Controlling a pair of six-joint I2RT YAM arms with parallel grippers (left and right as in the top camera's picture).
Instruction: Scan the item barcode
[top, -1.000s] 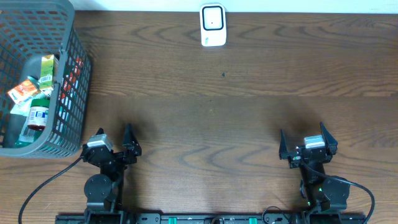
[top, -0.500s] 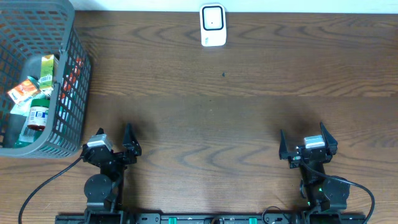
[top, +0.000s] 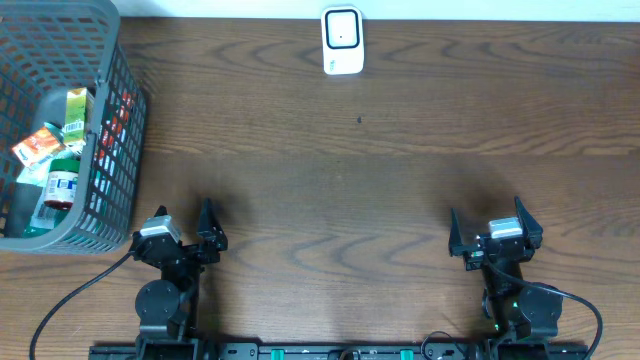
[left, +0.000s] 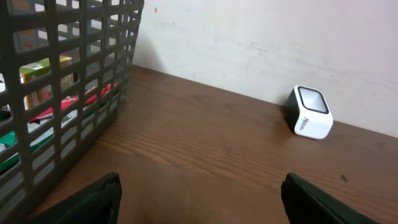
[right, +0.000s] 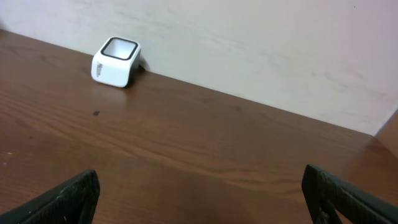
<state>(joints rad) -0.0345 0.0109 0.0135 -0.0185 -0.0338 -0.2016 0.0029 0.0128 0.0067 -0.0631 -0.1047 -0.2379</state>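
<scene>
Two grippers, both wide: left gripper (top: 183, 211), right gripper (top: 485, 212) | one scanner (top: 342, 40) | one basket (top: 60, 40)

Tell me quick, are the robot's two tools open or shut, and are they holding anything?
Left tool: open, holding nothing.
Right tool: open, holding nothing.

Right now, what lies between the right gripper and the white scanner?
Only bare wooden table, apart from a tiny dark speck; nothing stands between the right gripper and the scanner. The overhead view shows this.
</scene>
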